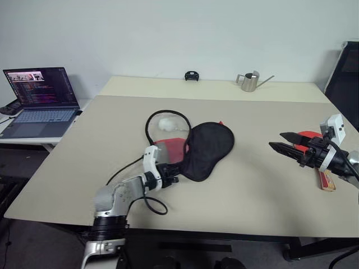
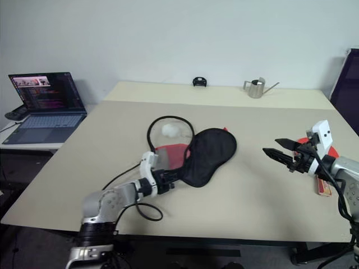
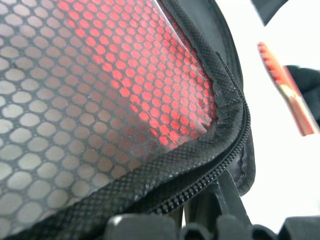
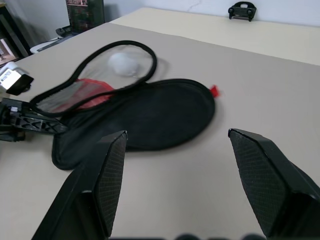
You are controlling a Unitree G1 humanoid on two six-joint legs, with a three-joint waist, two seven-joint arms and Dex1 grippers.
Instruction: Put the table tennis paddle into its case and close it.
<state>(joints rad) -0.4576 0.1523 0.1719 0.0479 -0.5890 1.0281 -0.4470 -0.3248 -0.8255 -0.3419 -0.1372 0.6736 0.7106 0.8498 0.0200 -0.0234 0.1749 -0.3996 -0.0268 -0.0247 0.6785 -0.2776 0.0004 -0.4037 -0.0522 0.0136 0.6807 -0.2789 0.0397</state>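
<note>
A soft, paddle-shaped case [image 1: 206, 147] lies unzipped at the centre of a beige table [image 1: 252, 190], its black fabric half spread flat and its mesh-pocket flap [image 4: 95, 75] raised open at about ten o'clock from that half, a white ball [image 1: 167, 124] showing behind the mesh. The left gripper [image 1: 178, 168] sits at the case's narrow end, near seven o'clock of the black half, its fingers pinched shut on the zip edge; the left wrist view shows the mesh and the zipper teeth [image 3: 220, 167] pressed close against them. A black cable [image 1: 154, 204] loops on the table beside that arm.

The table tennis paddle [image 1: 314, 147] lies well apart from the case, at three o'clock near the table's right edge, its red face partly hidden behind the right gripper [image 1: 279, 141] and its striped handle [image 1: 326, 180] pointing toward the near edge. That gripper hangs above the table with its two fingers spread wide and nothing between them, aimed toward the case.

At twelve o'clock, along the far edge, stand a small black object [image 1: 192, 75] and a metal watering can [image 1: 249, 82]. An open laptop [image 1: 39, 101] sits on a side table at ten o'clock.
</note>
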